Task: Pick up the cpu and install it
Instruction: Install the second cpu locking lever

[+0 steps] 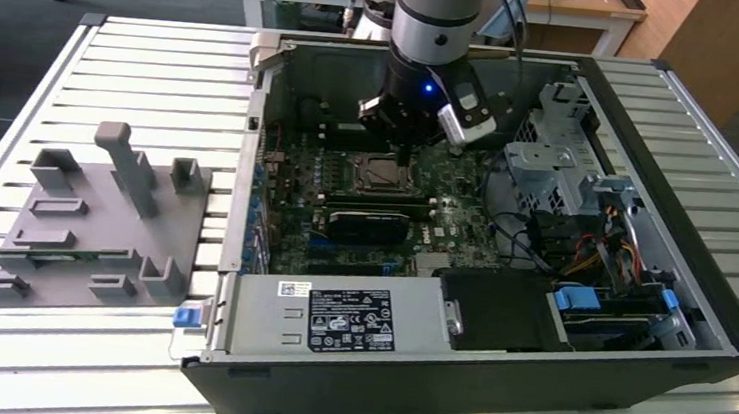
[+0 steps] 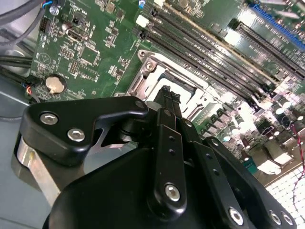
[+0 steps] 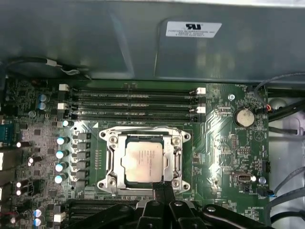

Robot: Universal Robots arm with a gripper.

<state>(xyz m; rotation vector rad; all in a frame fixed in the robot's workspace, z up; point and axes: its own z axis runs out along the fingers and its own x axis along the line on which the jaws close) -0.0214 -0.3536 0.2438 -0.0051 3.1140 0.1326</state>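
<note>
First wrist view: the cpu [image 3: 145, 162] sits seated in the motherboard socket [image 3: 109, 162] (silver top up), gripper [image 3: 163, 189] poised at its edge, fingers drawn together, holding nothing.

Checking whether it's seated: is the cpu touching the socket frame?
Touching. In the first wrist view the cpu lies flat inside the socket frame on the motherboard, its edges meeting the frame with no gap.

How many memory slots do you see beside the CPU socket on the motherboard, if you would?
4 memory slots, lying parallel side by side between the cpu in its socket and the case wall: first, second, third, fourth. All look empty.
</note>
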